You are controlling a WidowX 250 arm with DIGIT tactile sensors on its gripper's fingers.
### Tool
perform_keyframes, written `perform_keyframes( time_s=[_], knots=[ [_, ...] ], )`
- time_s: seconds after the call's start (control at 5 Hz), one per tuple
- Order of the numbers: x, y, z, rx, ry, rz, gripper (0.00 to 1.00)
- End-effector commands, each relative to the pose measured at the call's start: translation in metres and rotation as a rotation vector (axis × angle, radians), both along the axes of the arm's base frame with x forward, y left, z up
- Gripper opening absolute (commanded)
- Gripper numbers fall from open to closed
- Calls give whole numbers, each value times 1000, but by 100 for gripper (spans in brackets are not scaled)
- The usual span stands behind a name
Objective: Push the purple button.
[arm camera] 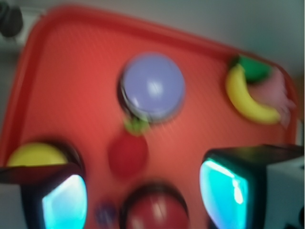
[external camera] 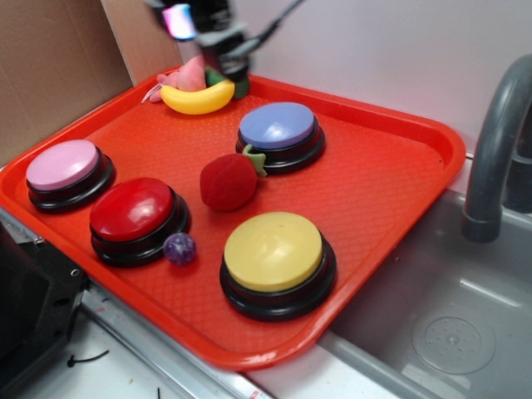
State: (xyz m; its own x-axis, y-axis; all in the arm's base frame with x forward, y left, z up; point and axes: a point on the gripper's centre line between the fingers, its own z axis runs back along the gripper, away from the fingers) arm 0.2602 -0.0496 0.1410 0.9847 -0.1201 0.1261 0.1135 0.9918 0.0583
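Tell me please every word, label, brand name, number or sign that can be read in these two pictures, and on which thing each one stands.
None: no readable text shows in either view.
The purple button, the red, yellow and pink buttons and the red tray carry no visible lettering in the exterior view.
The wrist view is blurred, so any fine print there could not be read.
The round embossed mark in the sink is too faint to read.

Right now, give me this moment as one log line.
phase: approach | end effector: open, raised above tray, near banana | purple button: not touched | nothing held
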Motion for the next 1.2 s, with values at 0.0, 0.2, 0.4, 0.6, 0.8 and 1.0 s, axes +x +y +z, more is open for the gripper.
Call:
perform_keyframes(
  time_s=[0.0, 0.2, 0.4, 0.6, 0.8, 1.0],
  knots=[
    [58, 28, -41, -127, -31, 230, 100],
    [44, 19, -60, -88, -25, 239, 100],
    [16, 8, -72, -72, -28, 204, 100],
    [15, 7, -83, -89, 1, 204, 100],
    [25, 10, -97, -80, 38, 205, 100],
    [30, 13, -89, -85, 28, 208, 100]
  ],
)
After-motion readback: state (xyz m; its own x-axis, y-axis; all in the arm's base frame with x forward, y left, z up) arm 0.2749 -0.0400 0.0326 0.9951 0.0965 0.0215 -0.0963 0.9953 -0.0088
